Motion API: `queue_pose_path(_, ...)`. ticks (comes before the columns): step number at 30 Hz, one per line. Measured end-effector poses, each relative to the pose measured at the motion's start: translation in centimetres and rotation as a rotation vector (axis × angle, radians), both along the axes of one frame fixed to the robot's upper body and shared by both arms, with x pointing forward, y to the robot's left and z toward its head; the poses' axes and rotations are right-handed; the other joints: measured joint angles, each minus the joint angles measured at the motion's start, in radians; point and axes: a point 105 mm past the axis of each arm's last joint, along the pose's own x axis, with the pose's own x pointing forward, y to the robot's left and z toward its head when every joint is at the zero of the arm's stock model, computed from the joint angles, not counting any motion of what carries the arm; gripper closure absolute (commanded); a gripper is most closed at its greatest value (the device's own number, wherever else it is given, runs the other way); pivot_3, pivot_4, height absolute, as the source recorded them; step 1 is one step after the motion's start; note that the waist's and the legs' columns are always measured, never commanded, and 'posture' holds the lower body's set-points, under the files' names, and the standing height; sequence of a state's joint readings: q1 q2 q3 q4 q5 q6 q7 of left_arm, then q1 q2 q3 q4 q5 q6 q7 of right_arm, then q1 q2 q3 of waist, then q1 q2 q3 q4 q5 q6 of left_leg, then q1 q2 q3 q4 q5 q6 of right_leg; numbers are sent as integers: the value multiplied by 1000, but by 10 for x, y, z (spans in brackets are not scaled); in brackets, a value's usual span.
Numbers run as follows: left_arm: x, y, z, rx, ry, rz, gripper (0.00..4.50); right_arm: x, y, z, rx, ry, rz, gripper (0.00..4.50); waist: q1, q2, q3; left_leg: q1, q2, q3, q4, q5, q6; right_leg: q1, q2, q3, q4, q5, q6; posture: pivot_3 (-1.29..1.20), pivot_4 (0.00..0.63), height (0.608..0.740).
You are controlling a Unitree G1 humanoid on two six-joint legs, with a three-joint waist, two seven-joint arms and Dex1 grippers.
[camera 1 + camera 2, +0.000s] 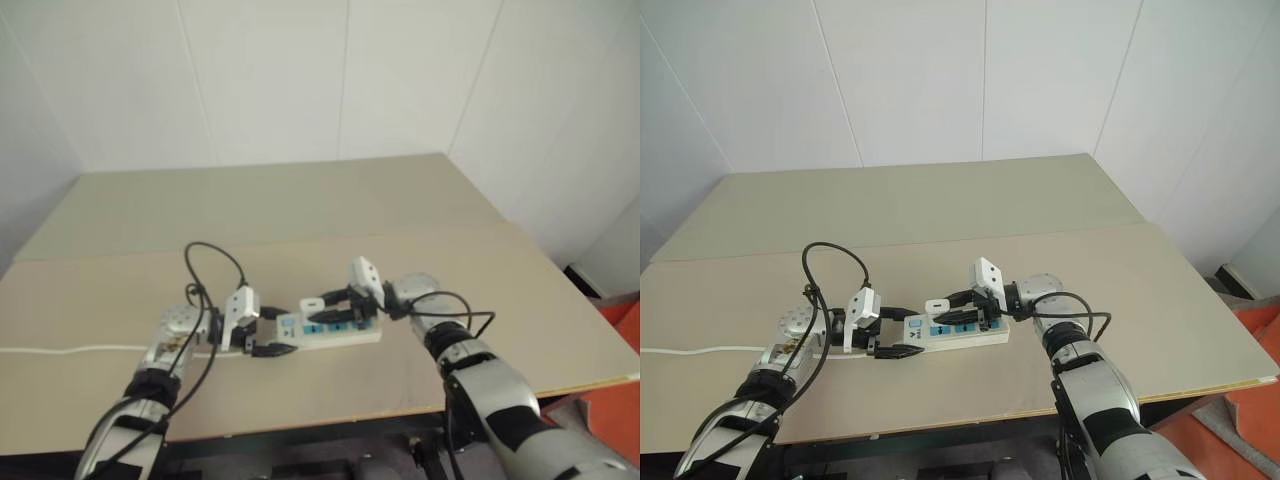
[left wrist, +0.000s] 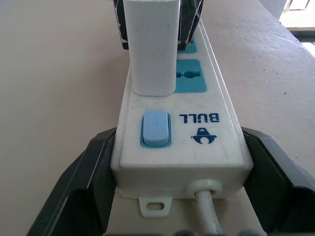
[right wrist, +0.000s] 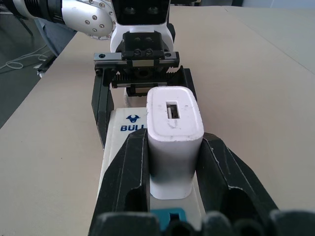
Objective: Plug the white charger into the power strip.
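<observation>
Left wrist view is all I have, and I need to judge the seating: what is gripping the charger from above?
Observer: The right hand, its two black fingers closed on the sides of the white charger.
Operator: And what sits on the charger's top face?
Observer: A small rectangular port, facing up in the right wrist view.
Operator: Where on the table is the power strip?
Observer: The power strip lies near the front edge of the table, held between both arms.
Operator: Where does its cord run?
Observer: The white cord trails off to the robot's left along the table.
</observation>
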State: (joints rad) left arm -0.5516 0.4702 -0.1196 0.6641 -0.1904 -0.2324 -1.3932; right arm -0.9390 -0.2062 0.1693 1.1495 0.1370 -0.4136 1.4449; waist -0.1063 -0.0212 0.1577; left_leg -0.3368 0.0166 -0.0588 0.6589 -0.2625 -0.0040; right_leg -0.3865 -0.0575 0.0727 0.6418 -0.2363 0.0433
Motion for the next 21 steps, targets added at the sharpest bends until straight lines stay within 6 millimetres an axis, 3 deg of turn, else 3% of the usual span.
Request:
queue_pose_path(8,0,0,0,1,-2,2,1236,-1,0,0,0,-18,2,3403,0,0,-1,0,0,0,0,0,0,0,0,0,0,0,0,0,150,740)
queue_pose_path(9,0,0,0,1,-3,2,1236,-1,0,0,0,-19,1,2693,0,0,-1,0,0,0,0,0,0,0,0,0,0,0,0,0,150,740)
queue_pose_path(11,-1,-1,-1,4,-6,-1,1236,1,-3,-5,-48,-39,-8,2252,1,-1,-2,0,0,0,0,0,0,0,0,0,0,-1,1,0,150,740)
queue_pose_path(17,-1,-1,-3,12,-4,-1,1236,4,-13,-9,-100,-67,-39,157,4,-14,-12,0,1,-1,-1,0,0,0,1,-1,0,-1,0,0,150,740)
queue_pose_path(21,-1,-1,-3,14,-4,-3,1236,3,-13,-9,-101,-78,-32,68,5,-15,-13,0,1,-1,-1,0,0,0,1,-1,0,-2,0,0,150,740)
